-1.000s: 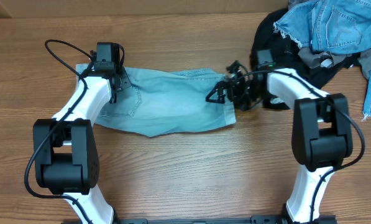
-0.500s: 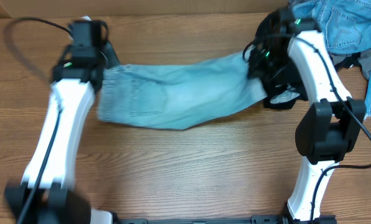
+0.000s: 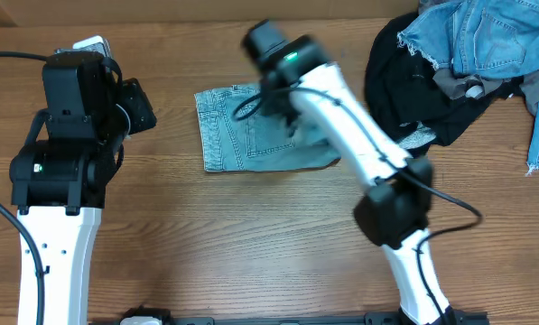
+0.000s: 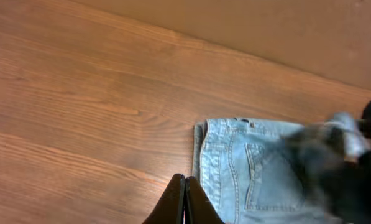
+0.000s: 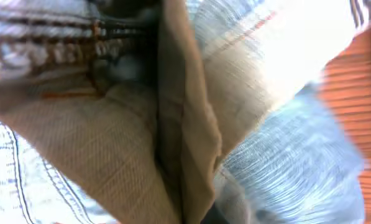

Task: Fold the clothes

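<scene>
trousers (image 3: pixel 237 140) folded mid surface (image 3: pixel 251 235); right hand (image 3: pixel 278 99) blurred over them, grip cannot tell; left hand (image 4: pixel 183 186) closed tight, empty, left of them; pile (image 3: pixel 468 45) far right

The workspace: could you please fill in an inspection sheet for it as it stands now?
Surface: wooden table.
Job's things: pale jeans lying folded mid-table; pile of blue denim, black and grey clothes at the far right corner.
Clutter: nothing seen.
Tools: left tool shut and empty, over the table left of the jeans; right tool blurred over the jeans, state unclear, cloth filling its camera.
Cables: black cables loop off both arms.
Surroundings: tan board behind the table.
</scene>
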Robot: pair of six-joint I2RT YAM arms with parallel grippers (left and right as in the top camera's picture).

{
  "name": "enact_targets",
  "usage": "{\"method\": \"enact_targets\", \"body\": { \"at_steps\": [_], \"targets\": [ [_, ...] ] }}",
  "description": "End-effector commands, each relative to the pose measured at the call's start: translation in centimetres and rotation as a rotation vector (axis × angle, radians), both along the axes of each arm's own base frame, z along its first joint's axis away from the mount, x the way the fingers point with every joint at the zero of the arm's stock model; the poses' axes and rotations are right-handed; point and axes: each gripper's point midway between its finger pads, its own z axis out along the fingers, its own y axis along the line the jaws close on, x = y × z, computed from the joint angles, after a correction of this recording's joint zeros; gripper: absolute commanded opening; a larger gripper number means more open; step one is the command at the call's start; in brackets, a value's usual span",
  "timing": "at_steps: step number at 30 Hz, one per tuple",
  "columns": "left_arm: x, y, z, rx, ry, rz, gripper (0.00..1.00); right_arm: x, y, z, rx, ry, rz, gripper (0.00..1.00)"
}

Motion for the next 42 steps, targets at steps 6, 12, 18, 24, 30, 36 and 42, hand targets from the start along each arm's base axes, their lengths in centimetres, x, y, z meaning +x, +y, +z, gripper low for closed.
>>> {"method": "enact_targets", "body": {
  "at_steps": [6, 12, 18, 24, 30, 36, 42],
  "targets": [
    [-1.2, -0.9, -0.3, -0.021, 0.027, -0.047, 0.04, -1.2, 7.0, 0.2, 0.16, -0.055, -0.003, 0.04],
    [-1.8, -1.2, -1.0, -0.029, 0.066, -0.059, 0.05, -2.2, 8.2, 0.1, 0.233, 0.009, 0.022, 0.04],
    [-0.9, -2.0, -13.1, -0.037, 0.298, -0.118, 0.04, -2.4, 7.7, -0.1, 0.221, 0.023, 0.015, 0.04],
    [1.5, -3.5, -24.2, -0.185, 0.375, -0.184, 0.04, -2.6, 7.5, -0.2, 0.198, 0.032, 0.057, 0.04],
    [3.5, -3.3, -27.5, -0.227, 0.377, -0.208, 0.04, -2.6, 7.5, -0.2, 0.199, 0.032, 0.057, 0.04],
    [5.6, -4.6, -31.1, -0.283, 0.356, -0.269, 0.04, -3.0, 7.5, -0.2, 0.201, 0.047, 0.06, 0.04],
    [5.7, -6.4, -33.7, -0.373, 0.376, -0.339, 0.04, -3.8, 10.2, 0.2, 0.33, 0.096, 0.13, 0.04]
  ]
}}
